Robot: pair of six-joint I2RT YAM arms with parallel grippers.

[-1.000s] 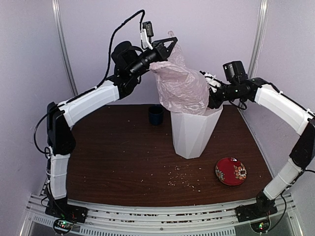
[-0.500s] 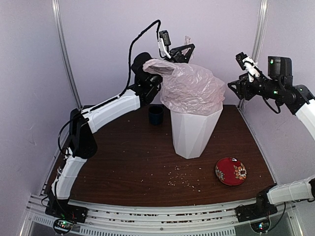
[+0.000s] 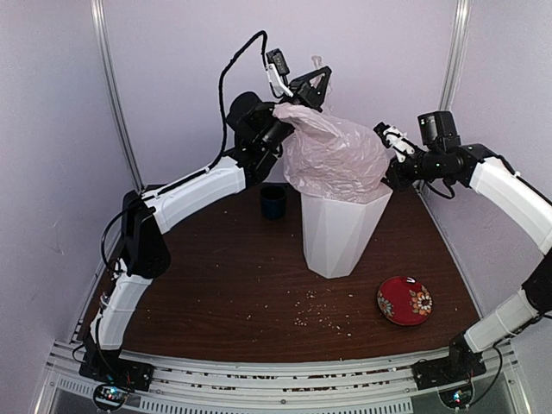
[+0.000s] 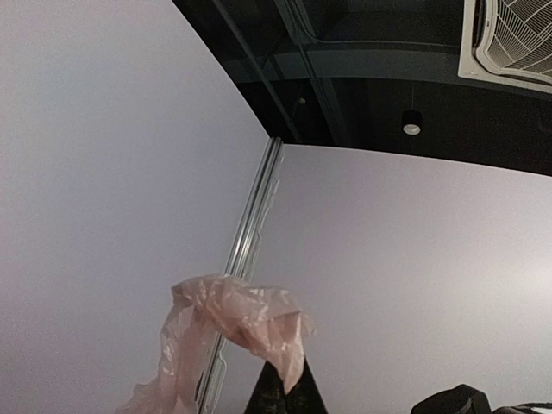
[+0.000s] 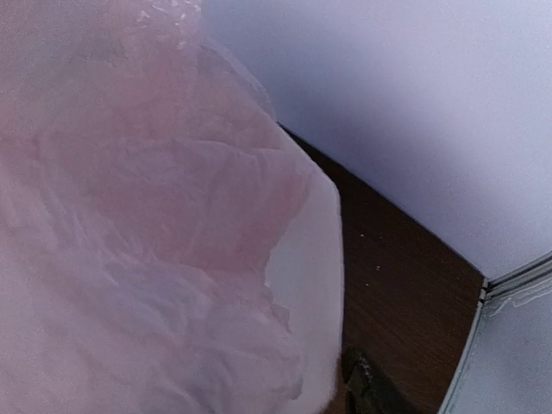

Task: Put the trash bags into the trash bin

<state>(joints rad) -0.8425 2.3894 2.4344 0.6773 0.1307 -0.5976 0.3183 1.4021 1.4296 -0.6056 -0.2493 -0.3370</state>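
Left jaws, high near the back wall (image 3: pixel 362 52), are clenched on a handle loop of the pink trash bag (image 3: pixel 332 159). In the left wrist view I see the crinkled film draped over the dark fingertips (image 4: pixel 280 392), which are pressed together. Right jaws sit at the bag's right flank, just beside the rim of the white trash bin (image 3: pixel 341 233). They are parted, and pink film and a strip of white rim fill the right wrist view. The bag bulges above the bin's mouth, with its lower part sitting in the mouth and its top hanging from the left jaws. The bin stands upright on the brown table (image 3: pixel 207 276), toward the back and right of centre. A dark blue cup (image 3: pixel 273 201) stands left of the bin, apart from it. A red patterned plate (image 3: pixel 404 300) lies near the table's right front edge, and crumbs (image 3: pixel 315 312) are scattered in front of the bin. Open table lies left of the bin and in front of it. The right arm (image 3: pixel 509 190) runs close along the right wall.
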